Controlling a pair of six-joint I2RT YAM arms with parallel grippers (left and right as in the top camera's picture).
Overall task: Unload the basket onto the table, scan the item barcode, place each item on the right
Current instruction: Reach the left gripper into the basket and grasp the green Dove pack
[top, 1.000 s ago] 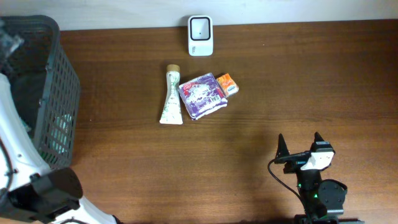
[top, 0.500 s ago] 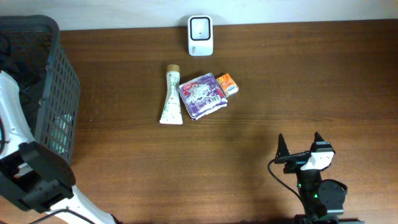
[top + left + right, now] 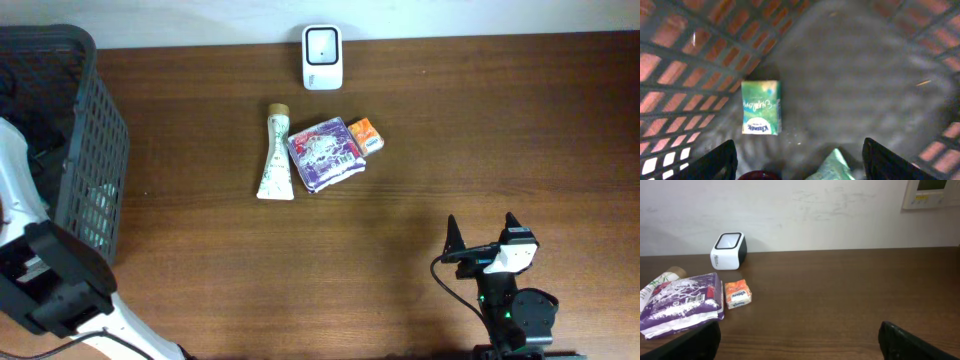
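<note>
In the left wrist view my left gripper (image 3: 800, 167) is open inside the dark mesh basket (image 3: 685, 65), pointing down at its floor. A green tissue packet (image 3: 761, 107) lies flat there. Between the fingertips (image 3: 715, 162) show the corner of a pale green packet (image 3: 834, 167) and a dark red round thing (image 3: 760, 175), neither gripped. The white scanner (image 3: 322, 57) stands at the table's back edge. My right gripper (image 3: 483, 232) is open over bare wood at the front right, with nothing in it.
A cream tube (image 3: 275, 155), a purple packet (image 3: 325, 153) and a small orange box (image 3: 365, 136) lie together in front of the scanner. The basket (image 3: 75, 140) fills the left end of the table. My left arm (image 3: 25, 215) reaches over its front side.
My left arm's black joint has shifted left and a little up beside the basket. The right arm and the items on the table have not moved.
</note>
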